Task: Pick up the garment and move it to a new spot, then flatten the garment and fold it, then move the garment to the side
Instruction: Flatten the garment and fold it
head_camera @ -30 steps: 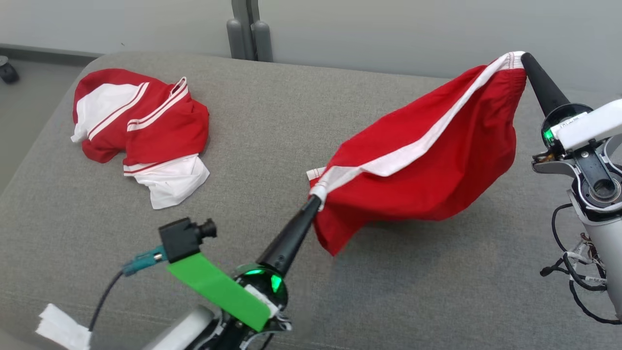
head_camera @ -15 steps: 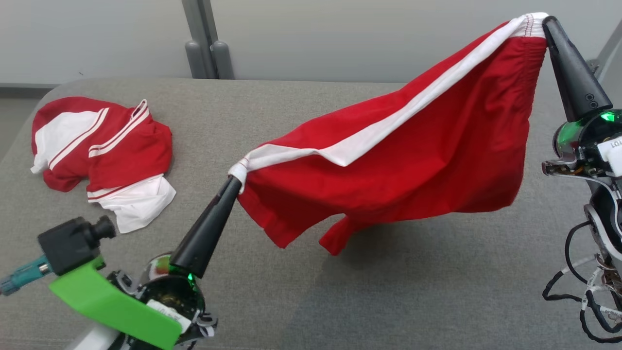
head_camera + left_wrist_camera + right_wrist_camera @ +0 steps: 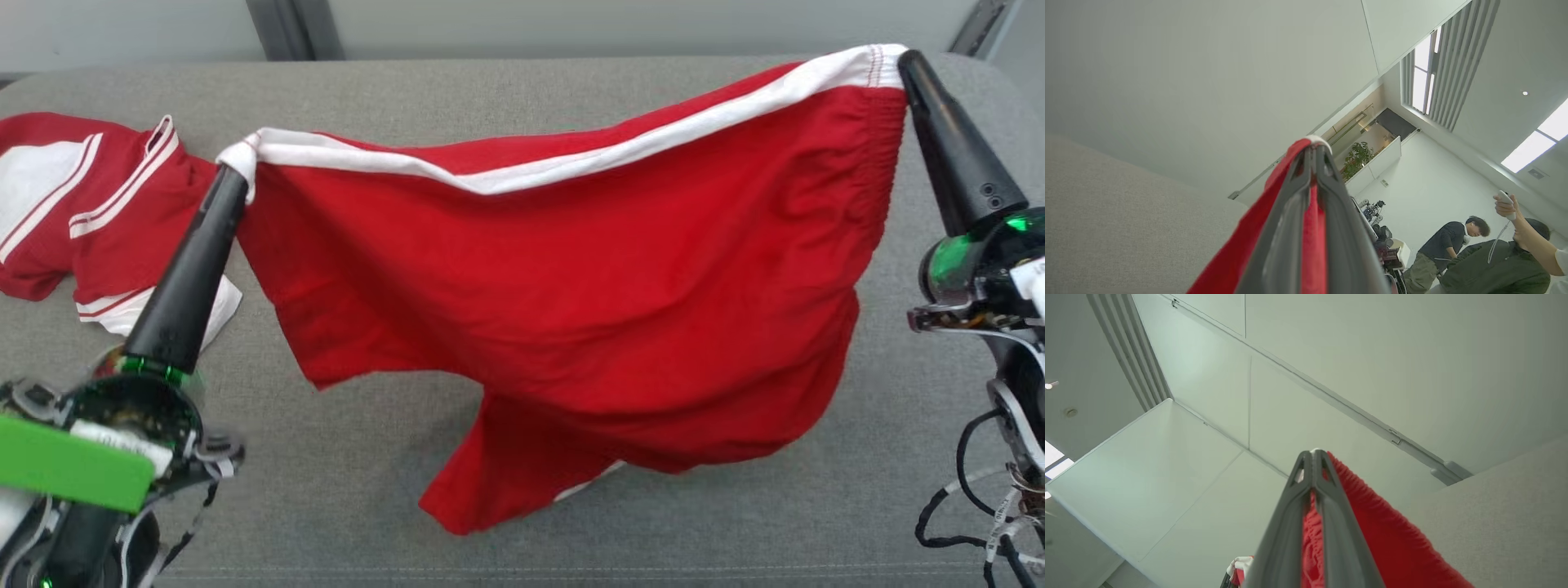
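While left hand [image 3: 232, 170] and right hand [image 3: 904, 59] clamp opposite corners | red white-trimmed garment [image 3: 571, 286] sags, creased

The other red-and-white garment [image 3: 98, 204] runs off the head view's left edge and behind the left hand [image 3: 233, 173], the people [image 3: 1490, 269] in the left wrist view are cropped at its corner, and the held garment [image 3: 571, 310] hides its own far side.
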`<state>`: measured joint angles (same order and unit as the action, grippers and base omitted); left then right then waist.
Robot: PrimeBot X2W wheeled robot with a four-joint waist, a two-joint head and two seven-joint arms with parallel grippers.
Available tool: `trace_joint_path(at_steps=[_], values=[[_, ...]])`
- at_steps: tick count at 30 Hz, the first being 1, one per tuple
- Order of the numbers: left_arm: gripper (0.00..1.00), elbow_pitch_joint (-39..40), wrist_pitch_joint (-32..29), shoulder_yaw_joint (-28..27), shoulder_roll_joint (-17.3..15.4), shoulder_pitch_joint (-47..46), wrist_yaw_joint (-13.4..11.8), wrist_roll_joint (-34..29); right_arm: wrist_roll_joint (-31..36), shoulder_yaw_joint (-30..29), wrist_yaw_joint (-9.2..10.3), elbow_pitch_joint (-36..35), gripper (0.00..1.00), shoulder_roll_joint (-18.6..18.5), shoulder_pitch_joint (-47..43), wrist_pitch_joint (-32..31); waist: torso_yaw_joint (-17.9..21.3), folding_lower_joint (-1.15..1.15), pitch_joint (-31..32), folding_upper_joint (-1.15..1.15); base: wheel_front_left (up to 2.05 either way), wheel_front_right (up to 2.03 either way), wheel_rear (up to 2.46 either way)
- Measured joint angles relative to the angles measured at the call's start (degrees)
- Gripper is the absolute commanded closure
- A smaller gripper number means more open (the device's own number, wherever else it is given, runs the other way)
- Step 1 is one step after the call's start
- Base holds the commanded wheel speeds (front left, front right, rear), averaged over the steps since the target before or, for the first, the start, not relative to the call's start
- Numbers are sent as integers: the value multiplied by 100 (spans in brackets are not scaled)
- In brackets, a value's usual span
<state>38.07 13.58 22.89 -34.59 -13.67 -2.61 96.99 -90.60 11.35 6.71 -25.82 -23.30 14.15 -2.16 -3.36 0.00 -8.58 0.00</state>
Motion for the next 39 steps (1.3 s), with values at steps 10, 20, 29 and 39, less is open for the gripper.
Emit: trace_joint_path(at_steps=[10,20,29,39], values=[[100,-1764,-644,-127,174,-2184,-276,522,644,276,97,1684,100,325,2179,-10,-72,0,-745,0,0,0,0],[100,-2238,-698,-187,600,-3908,-293,158,1137,-15,88,2611,100,578,3941,320,-95,0,-1432,0,0,0,0],[100,-2103,-747,521,625,-2908,182,-158,1183,230,92,2684,100,331,2854,109,-63,1,-2100,0,0,0,0],[100,-2459,-313,904,767,-803,623,-113,751,71,87,2531,100,397,1096,169,20,0,-1989,0,0,0,0]])
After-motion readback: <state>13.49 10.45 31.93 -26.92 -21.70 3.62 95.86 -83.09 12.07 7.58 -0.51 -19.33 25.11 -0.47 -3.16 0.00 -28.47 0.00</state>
